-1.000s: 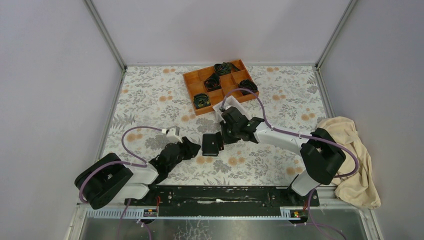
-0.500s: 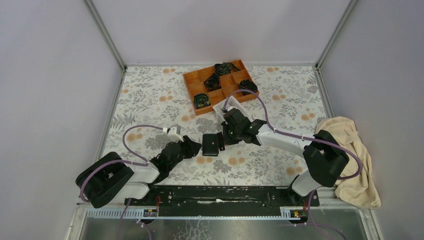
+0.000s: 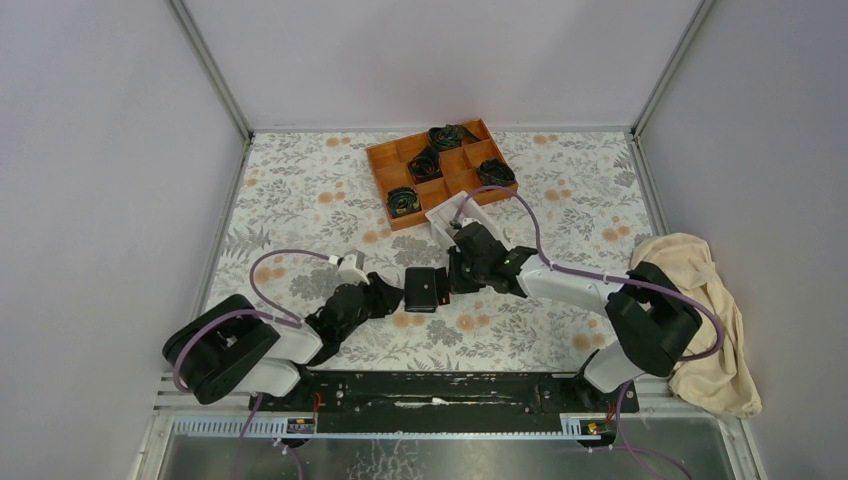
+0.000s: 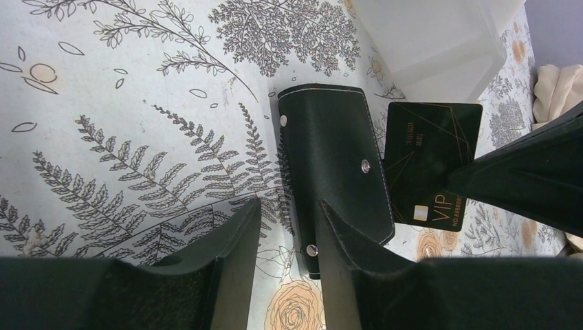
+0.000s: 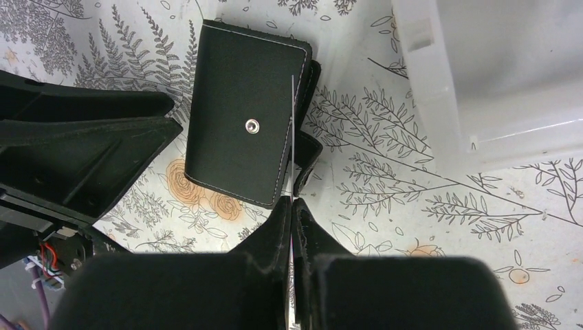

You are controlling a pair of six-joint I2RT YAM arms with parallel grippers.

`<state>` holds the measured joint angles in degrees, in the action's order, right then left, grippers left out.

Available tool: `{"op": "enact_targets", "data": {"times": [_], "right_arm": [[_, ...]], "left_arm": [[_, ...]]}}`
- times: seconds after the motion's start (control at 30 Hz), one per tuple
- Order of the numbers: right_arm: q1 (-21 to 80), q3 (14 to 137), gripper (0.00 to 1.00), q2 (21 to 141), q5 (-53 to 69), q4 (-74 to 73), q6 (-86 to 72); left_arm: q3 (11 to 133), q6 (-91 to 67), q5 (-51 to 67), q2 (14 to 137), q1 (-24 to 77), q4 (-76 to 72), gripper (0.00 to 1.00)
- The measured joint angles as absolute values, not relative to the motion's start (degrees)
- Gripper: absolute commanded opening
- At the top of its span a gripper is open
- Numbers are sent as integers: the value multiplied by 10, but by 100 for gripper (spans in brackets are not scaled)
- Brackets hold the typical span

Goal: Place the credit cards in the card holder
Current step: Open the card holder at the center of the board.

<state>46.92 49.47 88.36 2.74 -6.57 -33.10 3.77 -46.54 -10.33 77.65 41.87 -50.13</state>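
- left gripper [image 4: 289,206]: low over the floral table [image 3: 300,190], near the middle front. its fingers stand partly apart. the near edge of the card holder lies in the gap, with one finger over its cover. i cannot tell whether they really clamp it.
- card holder [image 4: 330,151]: a small black folded wallet with pale stitching along its edges and small silver snap studs. it lies flat on the table between the two grippers, touching the left one. its inner pockets are out of sight.
- credit card [image 4: 430,161]: dark, with thin gold lines and "vip" printed beside a small chip. it is held just beside the holder's right edge. part of its right edge is covered by the finger holding it. from the right wrist it shows only edge-on, as a thin pale line along the holder's edge, and from above it shows as a dark piece between the holder and the right gripper.
- right gripper [image 5: 292,206]: fingers pressed together on the card's thin edge.
- white box [image 5: 495,69]: just beyond the right gripper, cut off by the frame in both wrist views and partly behind the arm from above.
- orange tray [image 3: 374,168]: at the far side, holding dark coiled things too small to name.
- beige cloth [image 3: 700,320]: bunched at the right edge.
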Motion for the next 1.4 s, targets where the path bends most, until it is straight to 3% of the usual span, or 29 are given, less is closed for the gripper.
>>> {"op": "enact_targets", "data": {"times": [1.4], "right_arm": [[414, 333, 0, 831, 123, 149, -463]], "left_arm": [[36, -472, -99, 823, 419, -552, 37]]}}
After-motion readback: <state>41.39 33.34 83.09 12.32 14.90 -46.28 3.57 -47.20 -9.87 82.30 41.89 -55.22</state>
